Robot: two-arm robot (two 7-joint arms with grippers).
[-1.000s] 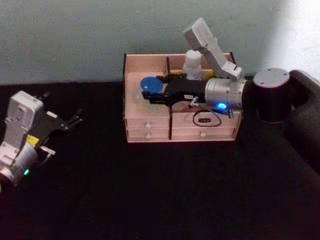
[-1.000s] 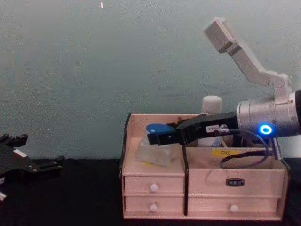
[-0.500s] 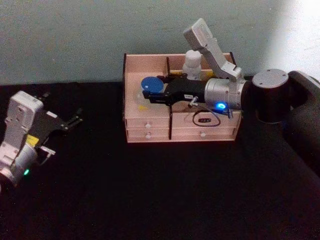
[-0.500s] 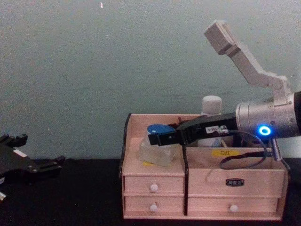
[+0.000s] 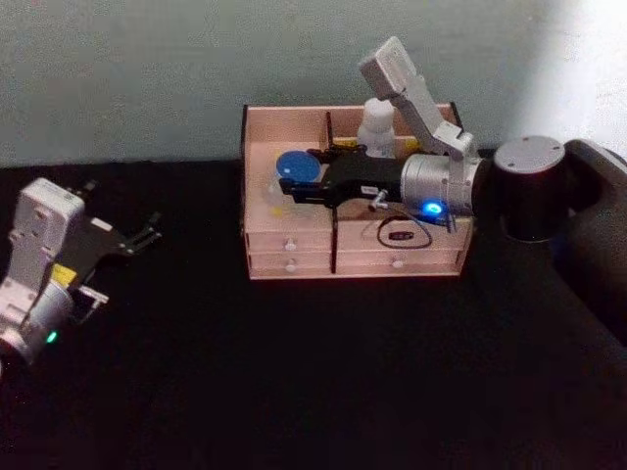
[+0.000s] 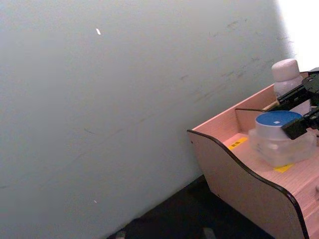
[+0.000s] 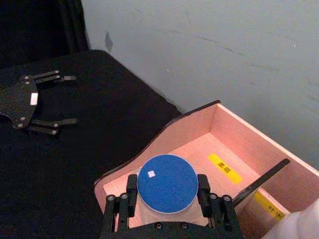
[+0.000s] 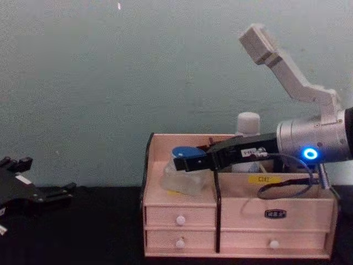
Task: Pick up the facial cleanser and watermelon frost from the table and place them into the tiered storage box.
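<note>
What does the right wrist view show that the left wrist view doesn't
Only the right wrist view shows the left gripper parked, fingers open, over the black table, and the right gripper's fingers on both sides of the watermelon frost. Only the left wrist view shows from the side the facial cleanser's cap standing behind the jar and the jar's clear body. Both show the blue-lidded watermelon frost in the tiered storage box, and the wall behind.
</note>
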